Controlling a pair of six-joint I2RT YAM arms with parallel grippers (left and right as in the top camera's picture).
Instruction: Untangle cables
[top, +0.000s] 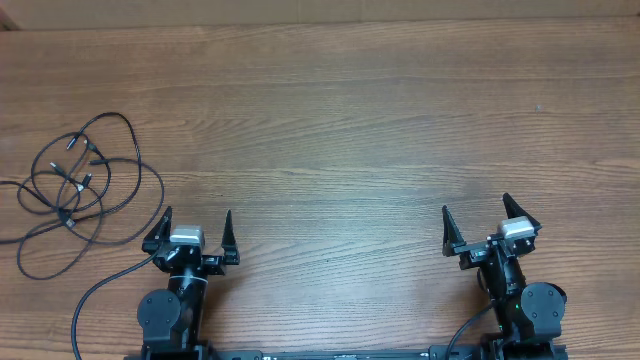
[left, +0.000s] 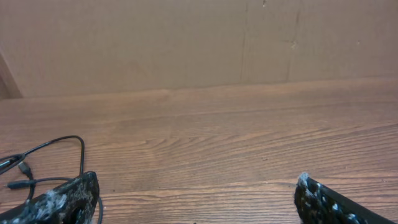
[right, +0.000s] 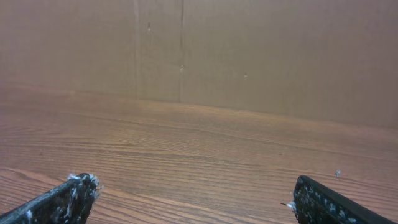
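On the left side of the table (top: 350, 120), the cables (top: 82, 190) lie in one overlapping bunch of loops, just left of the left gripper (top: 197, 218). It and the right gripper (top: 476, 208) sit near, fingers spread wide and empty, apparently parked ready to reach.

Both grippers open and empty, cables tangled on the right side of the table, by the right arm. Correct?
Not quite. The cables are tangled on the left side of the table, by the left gripper and far from the right gripper. The overhead view shows it. Both grippers are open and empty, as you said.
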